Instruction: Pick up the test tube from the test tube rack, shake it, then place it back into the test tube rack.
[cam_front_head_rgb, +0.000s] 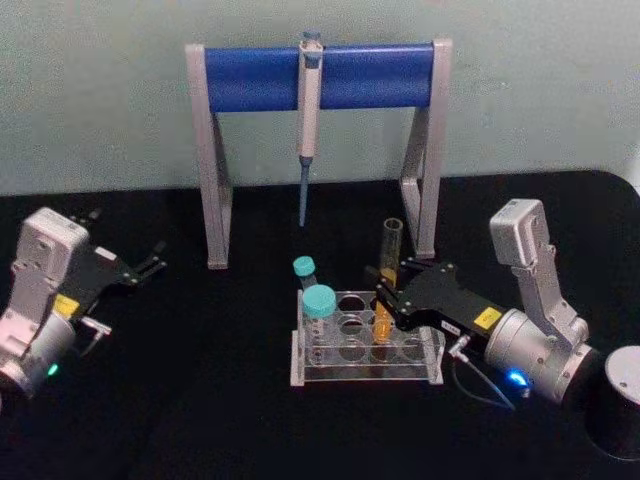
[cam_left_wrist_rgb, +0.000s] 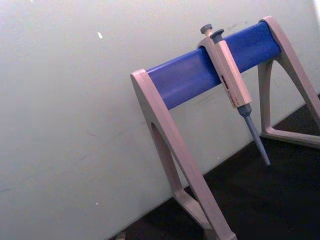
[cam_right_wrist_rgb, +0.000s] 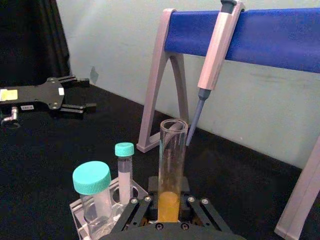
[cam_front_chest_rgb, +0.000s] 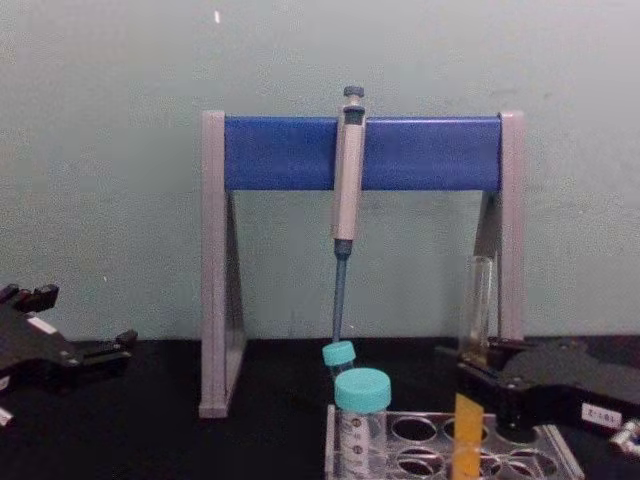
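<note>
Head view: right gripper reaches in from the right over the test tube rack, fingers closed around the test tube, which stands upright in a right-hand hole, orange liquid low; left gripper parked well to the left, jaws spread and empty. Left wrist view: pipette hanging on the pipette stand, no task item. Right wrist view: tube mid-body sits between the finger pads, level with the liquid (open mouth, no cap). Chest view: tube rises beside the stand's right leg, teal-capped vials at the rack's left. Judgement: thin glass, light, slick and brittle; grip mid-height with modest force, keep it upright when shaking to avoid spills
</note>
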